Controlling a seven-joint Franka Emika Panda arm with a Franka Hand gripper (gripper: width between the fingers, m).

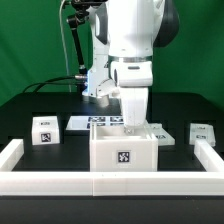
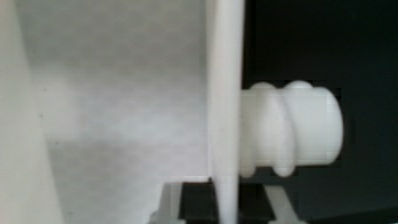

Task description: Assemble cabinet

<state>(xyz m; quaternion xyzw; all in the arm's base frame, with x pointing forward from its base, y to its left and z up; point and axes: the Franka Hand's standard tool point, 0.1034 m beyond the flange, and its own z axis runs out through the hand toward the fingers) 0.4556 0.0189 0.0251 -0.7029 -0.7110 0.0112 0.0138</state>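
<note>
The cabinet's white box body [image 1: 124,152] with a tag on its front stands just behind the front border wall. My gripper [image 1: 135,122] reaches straight down onto its top, nearer the exterior view's right. In the wrist view my gripper [image 2: 230,206] has its dark pads [image 2: 199,205] against both sides of a thin white panel [image 2: 224,90] seen edge-on, so it is shut on it. A broad white surface [image 2: 107,110] lies on one side of the panel and a ribbed round white knob [image 2: 294,125] on the other. A tagged white block [image 1: 43,129] lies at the exterior view's left.
The marker board [image 1: 100,122] lies behind the body. A small tagged white piece [image 1: 203,132] lies at the exterior view's right. A low white border wall [image 1: 60,184] runs along the front and up both sides. The arm's base and cables stand at the back.
</note>
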